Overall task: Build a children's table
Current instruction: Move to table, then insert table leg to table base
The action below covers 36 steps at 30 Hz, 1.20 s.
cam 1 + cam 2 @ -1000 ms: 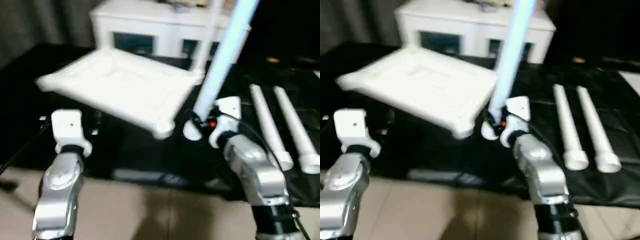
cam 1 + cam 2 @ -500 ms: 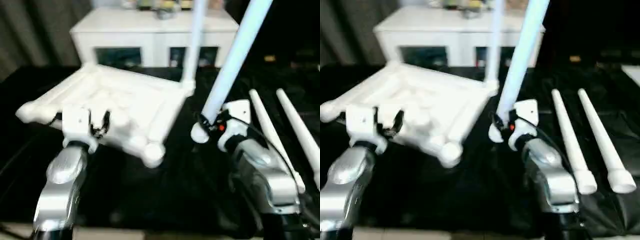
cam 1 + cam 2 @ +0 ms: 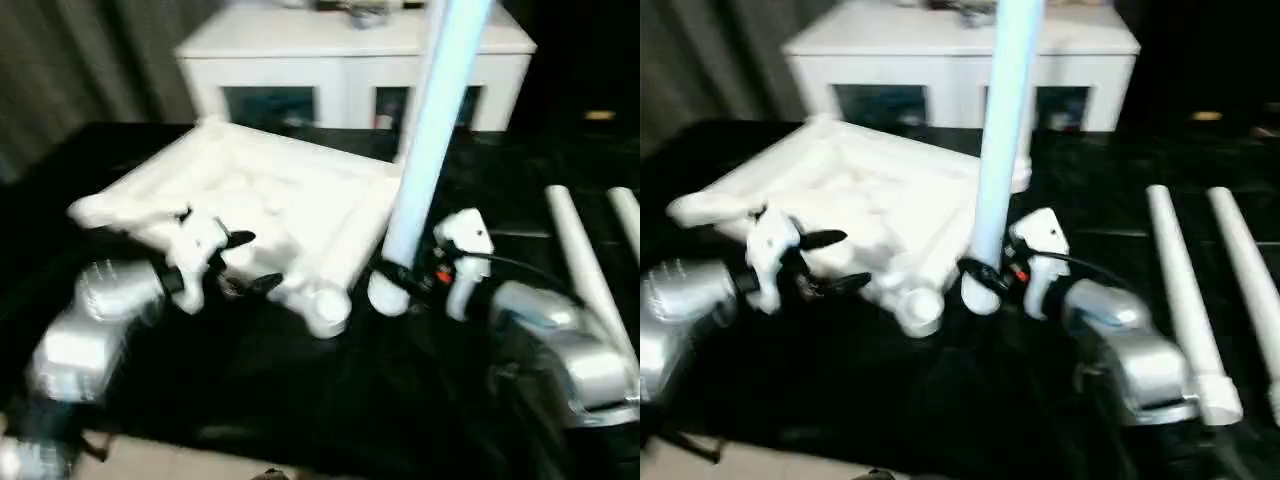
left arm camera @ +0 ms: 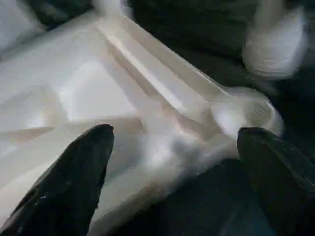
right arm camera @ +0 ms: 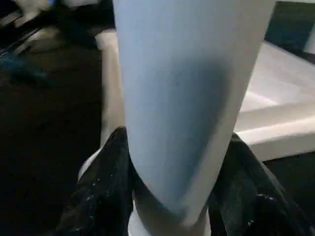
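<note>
The tabletop [image 3: 270, 215] lies ribs-up on the black cloth [image 3: 300, 400], at about 11 o'clock from the middle of the head view, tilted so its far edge sits nearer the cabinet [image 3: 350, 60] at 12 o'clock. Its near corner socket [image 3: 325, 310] points toward 6 o'clock.

The left gripper [image 3: 248, 262] sits at 9 o'clock, its two black fingers [image 4: 74, 182] spread wide, one on each side of the tabletop's near edge, just beside the corner socket [image 4: 246, 115]. They do not close on anything; whether either finger touches the plastic cannot be told.

The right gripper [image 3: 392, 278] is just right of centre, pinching a leg [image 3: 425, 140] near its thick end. That leg stands nearly upright, leaning slightly toward 1 o'clock, its top leaving the view. Its lower end [image 3: 387, 295] hangs just beside the corner socket, apart from it. In the right wrist view the black fingers [image 5: 101, 191] press on both sides of the leg [image 5: 187, 98].

Two more legs [image 3: 1180, 290] lie side by side on the cloth at 3 o'clock, thick ends toward 5 o'clock.
</note>
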Motion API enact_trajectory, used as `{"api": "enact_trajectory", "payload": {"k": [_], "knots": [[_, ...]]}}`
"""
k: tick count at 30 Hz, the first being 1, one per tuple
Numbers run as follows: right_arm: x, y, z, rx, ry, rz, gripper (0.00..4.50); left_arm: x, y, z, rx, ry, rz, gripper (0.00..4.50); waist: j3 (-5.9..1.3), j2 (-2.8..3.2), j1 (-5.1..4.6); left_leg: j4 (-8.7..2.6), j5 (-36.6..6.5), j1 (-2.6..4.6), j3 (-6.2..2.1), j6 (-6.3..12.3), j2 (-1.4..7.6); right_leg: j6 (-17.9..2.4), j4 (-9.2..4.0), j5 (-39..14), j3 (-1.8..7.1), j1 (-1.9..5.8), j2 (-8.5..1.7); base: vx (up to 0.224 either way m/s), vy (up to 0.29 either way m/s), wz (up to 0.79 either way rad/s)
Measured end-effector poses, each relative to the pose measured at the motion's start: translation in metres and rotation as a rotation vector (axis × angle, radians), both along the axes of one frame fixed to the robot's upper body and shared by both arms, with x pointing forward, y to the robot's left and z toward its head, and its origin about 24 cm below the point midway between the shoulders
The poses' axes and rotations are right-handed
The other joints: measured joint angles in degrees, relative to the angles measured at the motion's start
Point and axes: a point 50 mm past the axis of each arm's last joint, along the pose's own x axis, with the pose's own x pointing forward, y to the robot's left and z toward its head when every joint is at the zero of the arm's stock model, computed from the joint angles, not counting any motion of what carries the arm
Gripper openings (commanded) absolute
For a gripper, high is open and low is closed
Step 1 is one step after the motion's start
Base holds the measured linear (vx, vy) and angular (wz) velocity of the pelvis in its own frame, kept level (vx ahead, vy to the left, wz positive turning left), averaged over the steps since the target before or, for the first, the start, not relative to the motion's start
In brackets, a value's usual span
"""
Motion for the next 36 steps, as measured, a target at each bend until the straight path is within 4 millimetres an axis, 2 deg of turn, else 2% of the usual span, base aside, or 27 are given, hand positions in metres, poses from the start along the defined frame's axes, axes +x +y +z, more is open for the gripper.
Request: {"api": "enact_trajectory", "payload": {"k": [2,3,4,6,10,13,17,18,19,21,24,25,32,34,36], "knots": [[-0.001,-0.005,0.004,-0.035,0.000,0.053,1.83,0.011,0.000,0.001,0.102,0.004,-0.072,4.48,0.01,0.14,-0.37,-0.59,0.0,0.33,0.65,0.00,-0.03,0.1,-0.60,0.0,0.36,0.45,-0.15,-0.068,0.040,0.01],[-0.001,-0.007,0.006,-0.042,-0.002,0.063,1.83,0.015,-0.001,0.001,0.129,-0.001,-0.098,4.48,-0.01,0.24,-0.57,-0.78,0.0,0.35,0.72,0.00,-0.03,0.0,-0.95,0.0,0.38,0.60,-0.16,0.000,0.000,0.00],[0.000,-0.008,0.008,-0.047,-0.005,0.076,1.83,0.018,-0.004,0.001,0.148,-0.004,-0.120,4.48,0.03,0.22,-0.75,-0.78,0.0,0.31,0.76,0.06,-0.03,-0.1,-1.04,0.1,0.38,0.59,-0.19,0.000,0.000,0.00],[0.001,-0.008,0.013,-0.055,-0.018,0.101,1.83,0.024,-0.013,-0.002,0.165,0.002,-0.171,4.48,0.02,0.23,-1.17,-0.76,1.0,0.27,0.89,1.35,-0.03,-0.4,-1.06,0.8,0.37,0.57,-0.21,0.000,0.000,0.00],[0.001,-0.010,0.014,-0.067,-0.015,0.118,1.83,0.027,-0.019,-0.012,0.228,0.015,-0.235,4.48,0.08,0.05,-2.08,-0.67,1.0,0.14,1.13,1.44,-0.02,-0.5,-1.09,1.0,0.44,0.35,-0.32,0.000,0.000,0.00],[0.000,-0.012,0.015,-0.075,-0.011,0.126,1.83,0.031,-0.023,-0.021,0.315,0.030,-0.285,4.48,0.00,-0.09,-1.87,-0.67,1.1,-0.36,1.22,1.58,0.08,-0.4,-1.07,1.2,0.39,-0.27,-0.31,0.000,0.000,0.00],[-0.001,-0.014,0.015,-0.090,-0.001,0.146,1.83,0.034,-0.029,-0.030,0.394,0.043,-0.334,4.48,-0.09,-0.17,-1.48,-0.45,1.3,-1.55,1.31,2.26,0.22,-0.2,-0.96,1.3,0.30,-1.35,-0.29,0.000,0.000,0.00],[-0.001,-0.015,0.015,-0.095,0.000,0.146,1.83,0.034,-0.029,-0.031,0.408,0.040,-0.337,4.30,-0.10,-0.18,-1.45,-0.39,1.3,-1.69,1.31,2.31,0.25,-0.2,-0.96,1.3,0.27,-1.45,-0.28,0.000,0.000,0.00],[-0.001,-0.016,0.016,-0.100,0.000,0.148,1.83,0.035,-0.028,-0.033,0.425,0.039,-0.333,4.30,-0.10,-0.19,-1.38,-0.30,1.2,-1.89,1.32,2.35,0.29,-0.2,-0.94,1.3,0.22,-1.61,-0.28,0.000,0.000,0.00],[-0.001,-0.016,0.016,-0.100,0.003,0.156,1.83,0.037,-0.027,-0.036,0.464,0.020,-0.332,4.07,-0.12,-0.16,-1.20,-0.14,1.2,-1.97,1.33,2.43,0.34,-0.2,-0.93,1.3,0.18,-1.63,-0.28,0.000,0.000,0.00],[-0.002,-0.016,0.017,-0.099,0.003,0.165,1.83,0.041,-0.030,-0.035,0.501,-0.022,-0.337,4.01,-0.12,-0.14,-0.95,-0.03,1.2,-1.91,1.39,2.42,0.38,-0.2,-0.94,1.3,0.19,-1.52,-0.29,0.000,0.000,0.00],[-0.002,-0.016,0.017,-0.097,0.003,0.166,1.83,0.042,-0.030,-0.035,0.505,-0.028,-0.337,3.70,-0.12,-0.14,-0.85,0.01,1.2,-1.86,1.44,2.42,0.42,-0.2,-0.93,1.3,0.19,-1.45,-0.29,0.000,0.000,0.00],[-0.008,-0.015,0.017,-0.100,0.007,0.192,1.83,0.047,-0.032,-0.033,0.542,-0.035,-0.352,3.13,-0.13,0.09,-0.49,0.13,1.1,-1.74,1.73,2.24,0.47,-0.5,-0.95,1.5,0.23,-1.26,-0.42,0.000,0.000,0.00],[-0.011,-0.016,0.016,-0.103,0.010,0.198,1.83,0.048,-0.033,-0.032,0.551,-0.047,-0.357,3.02,-0.17,0.35,-0.47,0.16,1.1,-1.71,1.74,2.25,0.47,-0.6,-0.99,1.6,0.23,-1.19,-0.42,0.000,0.000,0.00],[-0.012,-0.016,0.013,-0.103,0.018,0.195,1.83,0.049,-0.035,-0.032,0.571,-0.065,-0.364,2.72,-0.14,0.71,-0.57,0.19,1.1,-1.71,1.77,2.26,0.44,-0.6,-1.00,1.6,0.24,-1.16,-0.48,0.000,0.000,0.00]]}}
